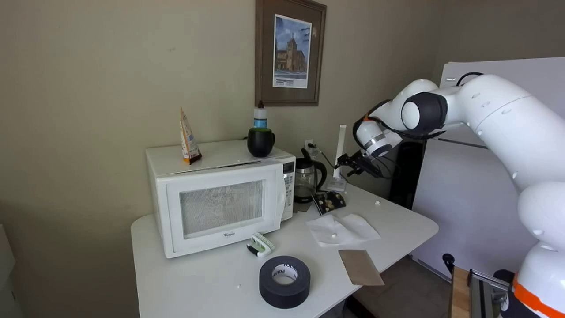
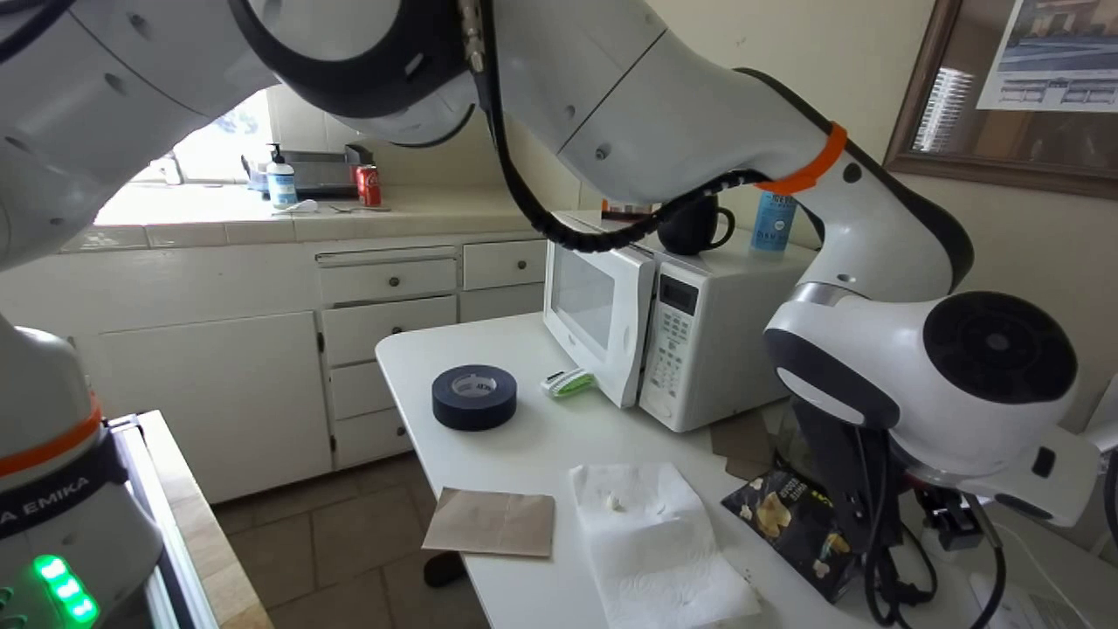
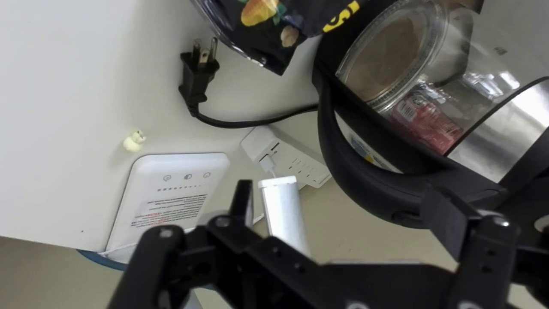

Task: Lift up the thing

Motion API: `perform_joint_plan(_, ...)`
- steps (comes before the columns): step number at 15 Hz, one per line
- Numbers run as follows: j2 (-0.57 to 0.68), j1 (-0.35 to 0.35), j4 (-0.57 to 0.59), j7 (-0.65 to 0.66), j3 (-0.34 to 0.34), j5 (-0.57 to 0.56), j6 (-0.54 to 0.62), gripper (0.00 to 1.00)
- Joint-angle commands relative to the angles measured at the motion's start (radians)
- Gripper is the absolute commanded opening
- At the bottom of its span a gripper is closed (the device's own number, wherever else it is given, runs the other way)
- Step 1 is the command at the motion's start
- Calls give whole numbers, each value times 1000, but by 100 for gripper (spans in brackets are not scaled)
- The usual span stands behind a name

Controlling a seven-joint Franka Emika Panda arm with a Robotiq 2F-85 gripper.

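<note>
The task does not name the thing; a white desk lamp and a kettle are nearest my gripper. The lamp's upright post point(image 1: 340, 145) stands at the table's back corner; its post point(image 3: 283, 210) and flat base point(image 3: 171, 189) show in the wrist view. My gripper point(image 3: 343, 206) is open with nothing held. In the wrist view the post appears between the fingers, close to the left finger; no contact shows. The black-handled glass kettle point(image 1: 304, 181) stands beside the microwave; its handle point(image 3: 343, 167) passes near the right finger. In an exterior view the gripper point(image 2: 952, 515) is partly hidden by the wrist.
A white microwave point(image 1: 220, 207) bears a black mug point(image 1: 260, 142), bottle and bag. A black snack bag point(image 1: 329, 202), paper towel point(image 1: 344, 229), brown paper point(image 1: 361, 267), tape roll point(image 1: 284, 291) and brush point(image 1: 261, 245) lie on the table. A loose plug point(image 3: 198, 73) and power strip point(image 3: 291, 159) lie near the lamp.
</note>
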Motion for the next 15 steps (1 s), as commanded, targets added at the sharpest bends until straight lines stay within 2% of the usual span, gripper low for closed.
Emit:
perform_joint_plan(1, 130, -50, 161, -3, 53, -14, 24, 100)
perform_joint_plan(4, 205, -77, 262, 15, 84, -12, 47, 100)
perform_joint_plan(5, 224, -68, 287, 3, 67, 21, 44, 100)
perform_joint_plan(12, 348, -112, 483, 1, 109, 28, -6, 99)
perform_joint_plan(13, 365, -119, 512, -5, 125, 36, -9, 92)
perform_joint_plan(14, 375, -124, 529, 11, 134, 34, -25, 92)
perform_joint_plan(15, 388, -128, 549, 9, 145, 35, -29, 85)
